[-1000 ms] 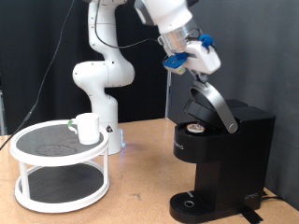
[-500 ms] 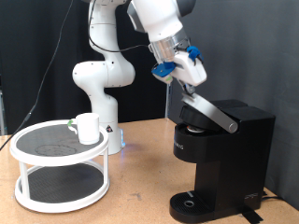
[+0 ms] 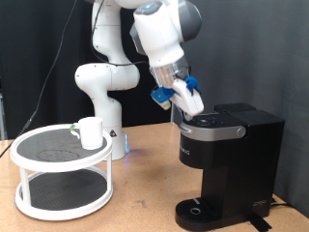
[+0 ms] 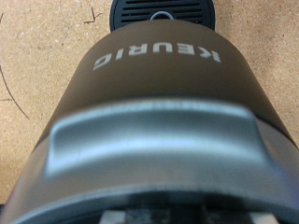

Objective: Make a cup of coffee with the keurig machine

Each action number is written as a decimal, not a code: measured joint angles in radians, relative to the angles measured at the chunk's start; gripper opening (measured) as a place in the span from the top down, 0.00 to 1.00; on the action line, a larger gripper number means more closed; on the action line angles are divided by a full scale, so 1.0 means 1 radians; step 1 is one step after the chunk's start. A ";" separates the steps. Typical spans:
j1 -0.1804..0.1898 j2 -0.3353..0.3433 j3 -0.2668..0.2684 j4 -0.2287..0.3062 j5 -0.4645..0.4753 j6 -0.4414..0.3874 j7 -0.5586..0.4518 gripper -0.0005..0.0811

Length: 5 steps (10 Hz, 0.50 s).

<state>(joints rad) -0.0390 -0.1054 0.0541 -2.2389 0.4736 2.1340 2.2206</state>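
White and plain, the cup (image 3: pixel 91 132) stands on the upper tier of a round two-level rack (image 3: pixel 60 171) at the exterior view's left, on the wooden bench (image 3: pixel 135 203). Further right, the claw (image 3: pixel 186 98) presses down on the lowered lid of the keurig machine (image 3: pixel 227 164); whether its fingers are spread or clenched cannot be told. The wrist view shows that lid (image 4: pixel 154 140) close up, with the round drip base (image 4: pixel 164 11) beyond.

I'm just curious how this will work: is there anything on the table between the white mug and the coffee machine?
In the exterior view, the robot's white base stands behind that stretch; the tabletop between the mug and the coffee machine looks bare.
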 joint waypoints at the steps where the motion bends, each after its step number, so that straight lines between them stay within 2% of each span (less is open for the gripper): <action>1: 0.000 0.003 0.003 0.000 0.002 0.014 0.000 0.99; 5: 0.000 0.004 0.008 -0.001 0.017 0.027 -0.010 0.99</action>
<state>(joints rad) -0.0389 -0.1013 0.0625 -2.2396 0.4907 2.1608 2.2110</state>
